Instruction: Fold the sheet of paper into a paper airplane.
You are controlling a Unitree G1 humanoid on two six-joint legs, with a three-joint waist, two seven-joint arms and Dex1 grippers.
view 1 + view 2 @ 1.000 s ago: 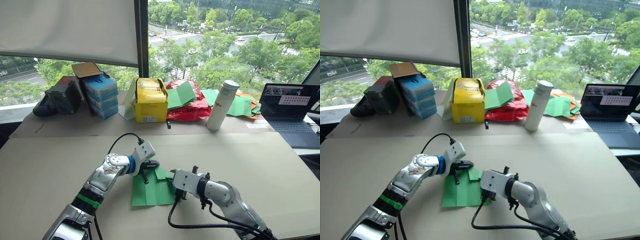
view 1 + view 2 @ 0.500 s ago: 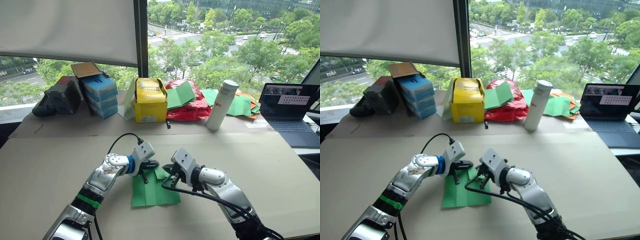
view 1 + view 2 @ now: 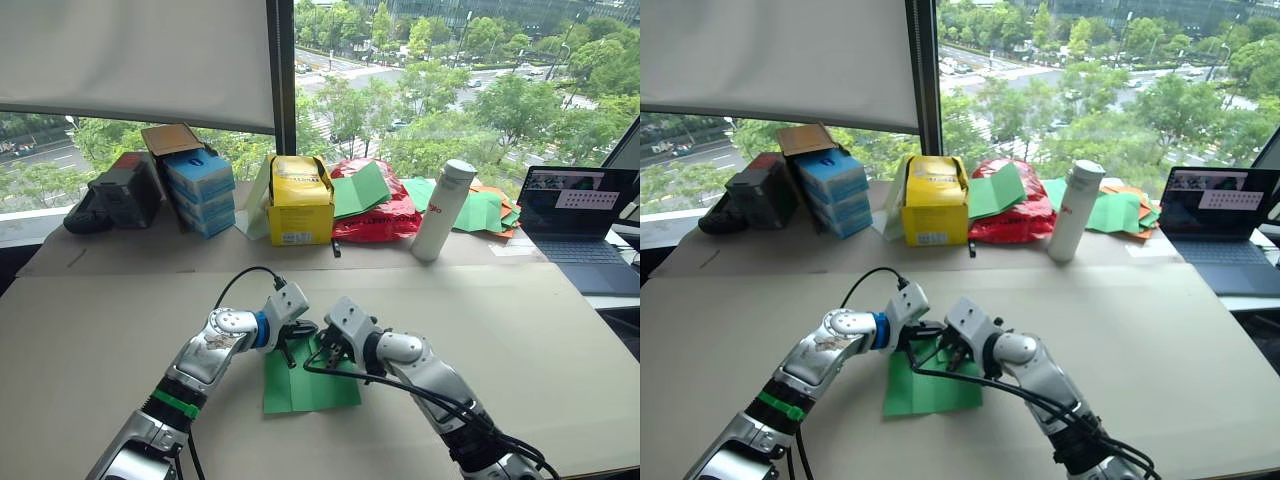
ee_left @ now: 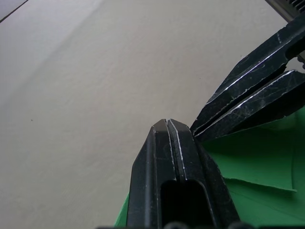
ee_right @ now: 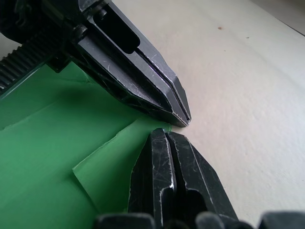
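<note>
- Low in the centre of the left eye view, the sheet of paper [image 3: 305,378] lies flat on the beige table [image 3: 520,330], a small flap already turned over near its upper edge; the sheet is far from being the paper airplane the task calls for.
- Just above the sheet's upper edge, the left gripper [image 3: 298,335] and the right gripper [image 3: 331,348] meet tip to tip, apparently so that both can bear on the same corner of the fold at once.
- Seen from the right wrist view, the right gripper's fingers [image 5: 159,157] are pressed together with no gap, their tip resting at the end of the folded flap [image 5: 114,167]; they look to be pressing the paper down, not pinching it.
- From the left wrist view, the left gripper's fingers [image 4: 167,143] are likewise closed tight, nothing visibly between them, touching the tips of the other gripper beside the green edge.
- Judged from this pose, the step in hand is flattening or setting a crease at the sheet's upper corner, with one tip likely steadying while the other presses.
- Across the upper half of the frame, a yellow box [image 3: 301,200], a red plastic bag [image 3: 385,215], a white bottle [image 3: 445,210] and a heap of green and orange sheets [image 3: 485,210] line the window ledge, well apart from the work; a laptop [image 3: 580,225] sits at the right edge.
</note>
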